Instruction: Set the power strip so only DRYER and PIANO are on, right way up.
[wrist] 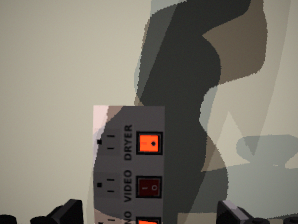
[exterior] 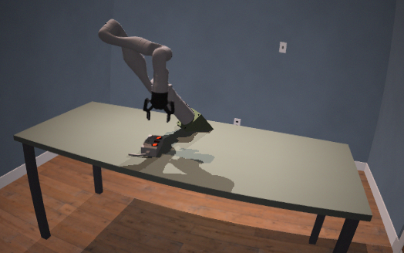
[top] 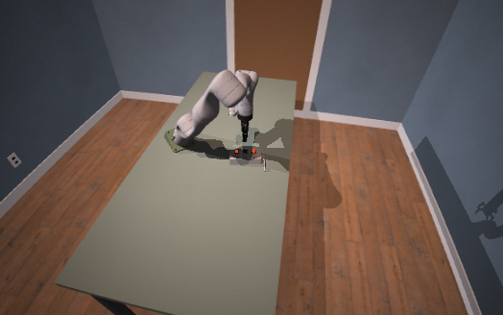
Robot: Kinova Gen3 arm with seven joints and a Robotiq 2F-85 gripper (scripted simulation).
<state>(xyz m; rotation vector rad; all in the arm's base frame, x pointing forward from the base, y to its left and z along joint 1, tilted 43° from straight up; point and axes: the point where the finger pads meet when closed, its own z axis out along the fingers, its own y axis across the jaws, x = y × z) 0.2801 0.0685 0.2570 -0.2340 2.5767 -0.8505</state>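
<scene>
My pincer (exterior: 158, 114) hangs wide open and empty above the power strip (wrist: 129, 176) by the desk's (exterior: 270, 162) long edge; it looks rigid, light, best pressed on its rockers

We find open air between the black two-finger gripper (exterior: 158, 116), whose fingers stand spread wide with nothing between them, and the grey three-switch power strip (exterior: 153, 146) below it; nothing crosses that gap. The strip lies switch-face up on the pale green table top (exterior: 270, 166), near the table's edge, with a thin pale cord stub (exterior: 136, 155) protruding at one end. The grey arm's green base plate (exterior: 203, 124) stands near, on the strip's far side in the exterior view. We see only bare surface on the table's other sides around the strip
</scene>
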